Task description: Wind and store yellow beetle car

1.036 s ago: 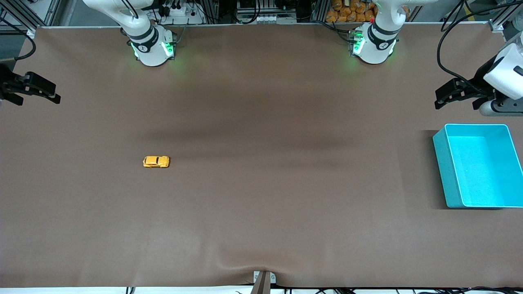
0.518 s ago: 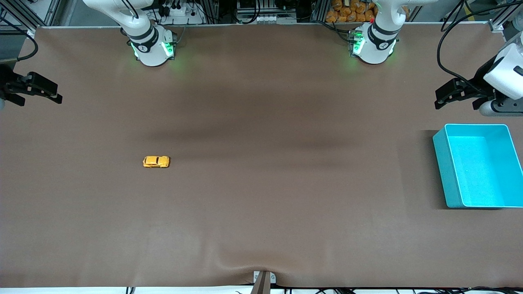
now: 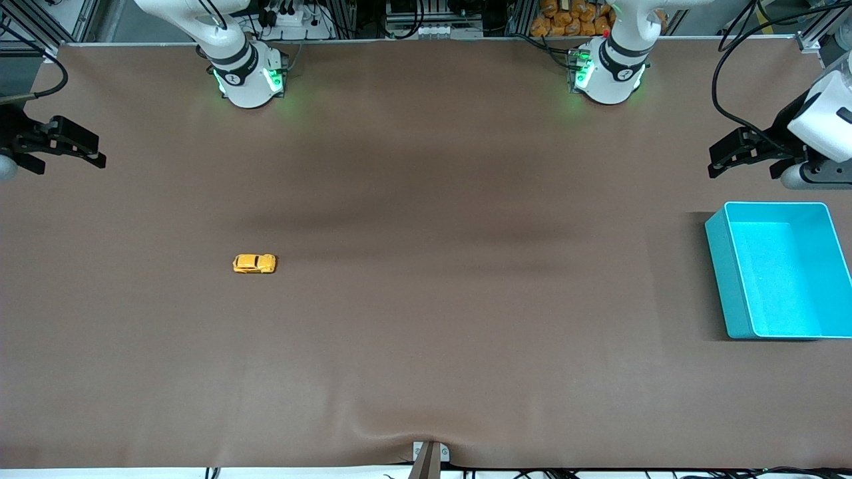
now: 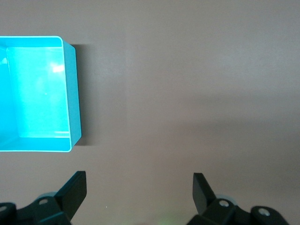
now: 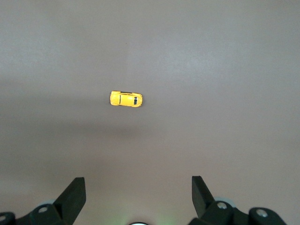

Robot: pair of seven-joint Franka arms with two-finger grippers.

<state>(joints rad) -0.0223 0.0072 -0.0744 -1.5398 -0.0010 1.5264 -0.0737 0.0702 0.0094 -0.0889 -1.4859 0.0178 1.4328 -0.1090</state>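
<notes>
The yellow beetle car (image 3: 254, 263) is a tiny orange-yellow toy with dark windows, standing on its wheels on the brown table toward the right arm's end. The right wrist view shows the car (image 5: 125, 99) well ahead of the fingers, apart from them. My right gripper (image 3: 70, 161) hangs open and empty over the table's edge at the right arm's end. My left gripper (image 3: 741, 171) is open and empty too, over the table beside the teal bin (image 3: 722, 266). In the left wrist view the left gripper (image 4: 139, 180) has only bare table between its fingers.
The teal bin (image 4: 75, 93) is empty and sits at the left arm's end of the table. The two arm bases (image 3: 247, 76) (image 3: 609, 73) stand along the edge farthest from the front camera. A brown mat (image 3: 426, 299) covers the table.
My right gripper has crept a little inward from the table's end, toward the car. The car, the bin and the left arm have not moved.
</notes>
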